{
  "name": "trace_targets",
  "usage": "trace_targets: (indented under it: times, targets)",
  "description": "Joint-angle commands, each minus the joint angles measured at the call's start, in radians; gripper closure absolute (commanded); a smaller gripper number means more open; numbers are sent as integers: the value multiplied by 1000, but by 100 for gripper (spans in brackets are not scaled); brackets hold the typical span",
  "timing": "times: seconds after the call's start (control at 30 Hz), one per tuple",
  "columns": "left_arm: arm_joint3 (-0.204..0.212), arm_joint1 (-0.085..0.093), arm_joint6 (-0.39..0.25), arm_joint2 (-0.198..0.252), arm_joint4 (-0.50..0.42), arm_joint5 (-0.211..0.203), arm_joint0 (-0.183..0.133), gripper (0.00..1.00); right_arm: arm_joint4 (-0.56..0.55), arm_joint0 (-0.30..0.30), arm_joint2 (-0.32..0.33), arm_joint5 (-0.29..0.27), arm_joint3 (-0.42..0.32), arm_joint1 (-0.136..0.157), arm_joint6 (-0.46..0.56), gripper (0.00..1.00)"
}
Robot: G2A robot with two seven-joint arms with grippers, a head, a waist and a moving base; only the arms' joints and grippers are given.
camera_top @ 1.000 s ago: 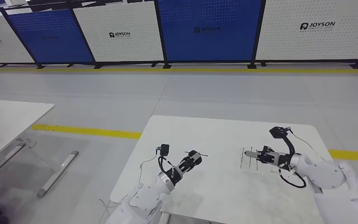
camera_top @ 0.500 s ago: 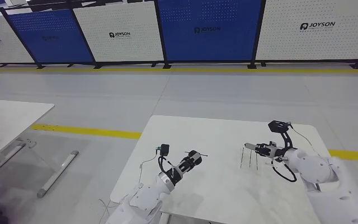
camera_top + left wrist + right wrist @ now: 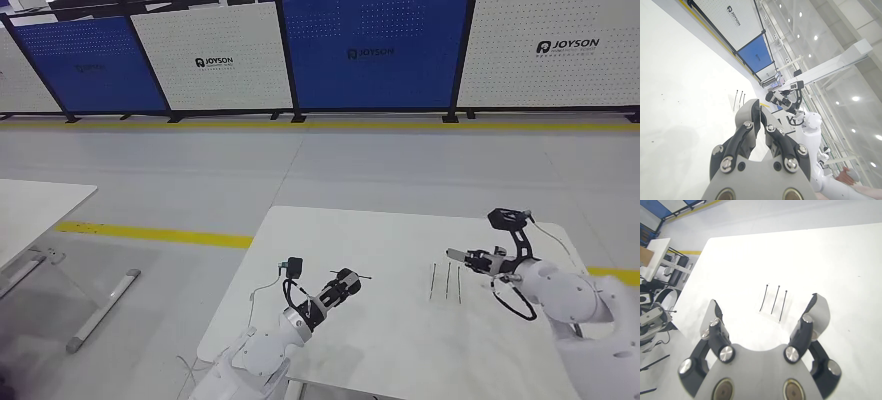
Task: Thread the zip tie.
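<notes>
Near left: left gripper (image 3: 347,281) was pinched shut on one zip tie (image 3: 364,275), held above the table (image 3: 380,340). Threading judged not begun: no loop, tail free. To the right, three spare ties (image 3: 445,282) lay side by side. Just beyond them, right gripper (image 3: 462,257) hung fingers wide, empty. Right wrist view showed the zip tie jutting out sideways. Left wrist view hid nearly all of it between closed fingers (image 3: 747,113).

The top camera looks down from high over the white rectangular surface (image 3: 400,230). Each wrist camera sits close behind its jaws, the left one facing right across it; all three views share the thin black plastic zip ties (image 3: 775,300)
</notes>
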Motion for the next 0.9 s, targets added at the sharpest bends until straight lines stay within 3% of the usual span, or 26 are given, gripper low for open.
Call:
trace_targets:
  times: [0.0,0.13,0.23,0.53,0.73,0.87]
  targets:
    - [0,0,0,0,0,0,0,100,-40,20,-12,24,-8,2,64,0]
    - [0,0,0,0,0,0,0,100,-75,76,-54,75,28,-4,132,0]
    - [0,0,0,0,0,0,0,100,-86,120,-94,80,70,-12,185,0]
    - [0,0,0,0,0,0,0,100,-86,120,-94,80,70,-12,185,0]
    - [0,0,0,0,0,0,0,100,-16,112,-90,-2,82,-10,212,0]
    - [0,0,0,0,0,0,0,100,36,130,-114,-28,128,-18,223,0]
